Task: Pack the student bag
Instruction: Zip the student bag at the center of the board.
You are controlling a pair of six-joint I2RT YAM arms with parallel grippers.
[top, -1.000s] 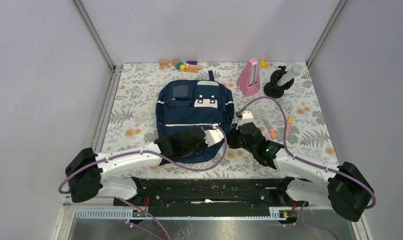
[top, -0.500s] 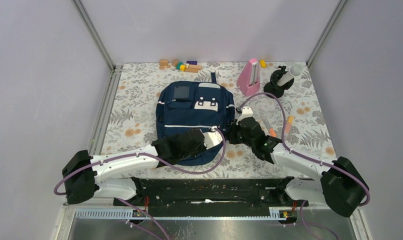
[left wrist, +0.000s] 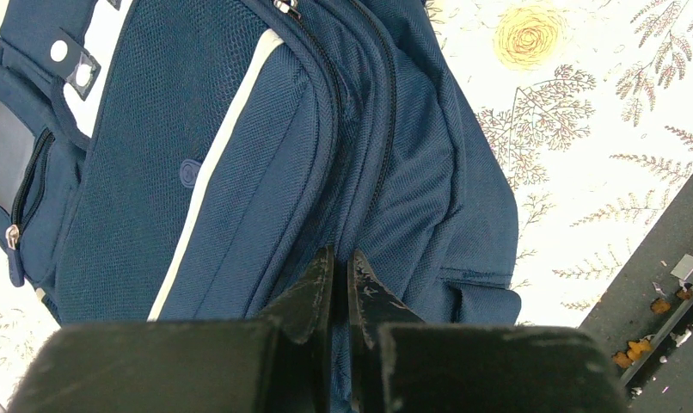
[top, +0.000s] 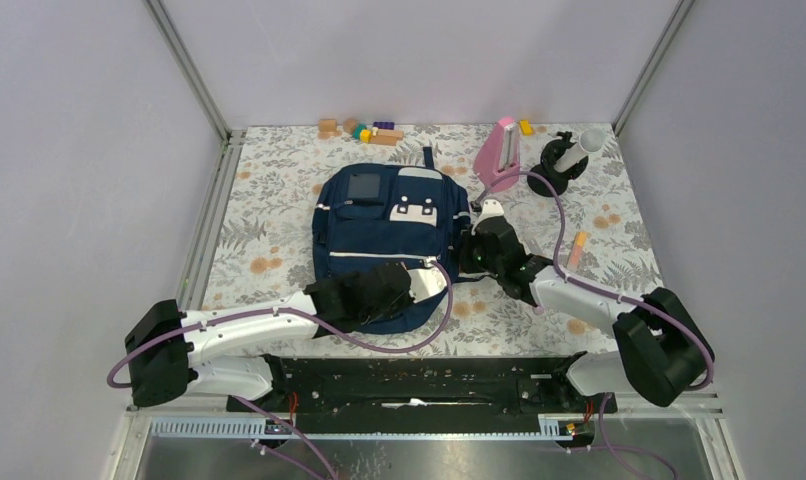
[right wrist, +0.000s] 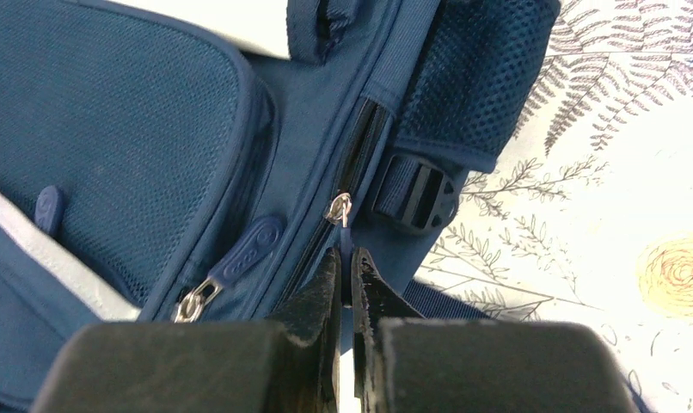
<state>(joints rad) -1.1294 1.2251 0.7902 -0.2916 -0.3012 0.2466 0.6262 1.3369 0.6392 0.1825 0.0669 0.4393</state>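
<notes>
The student bag (top: 379, 225) lies flat on the floral table, navy with white stripes and a white patch (top: 412, 208). My left gripper (top: 415, 290) rests on the middle of the bag's near part. In the left wrist view this left gripper (left wrist: 341, 256) is shut on a fold of navy fabric (left wrist: 412, 172) beside the zip lines. My right gripper (top: 476, 252) is at the bag's right side. In the right wrist view the right gripper (right wrist: 344, 256) is shut on a blue zip pull (right wrist: 344, 243) hanging from a silver slider (right wrist: 339, 208).
A pink wedge-shaped box (top: 499, 155) and a black stand with a white ball (top: 564, 160) sit at the back right. Coloured wooden blocks (top: 364, 130) lie along the back edge. An orange pen (top: 577, 248) lies right of the right arm. Another zip pull (right wrist: 248, 249) lies nearby.
My right gripper has travelled away from the near edge along the bag's right side, still shut on the zip pull. The left gripper has stayed almost where it was.
</notes>
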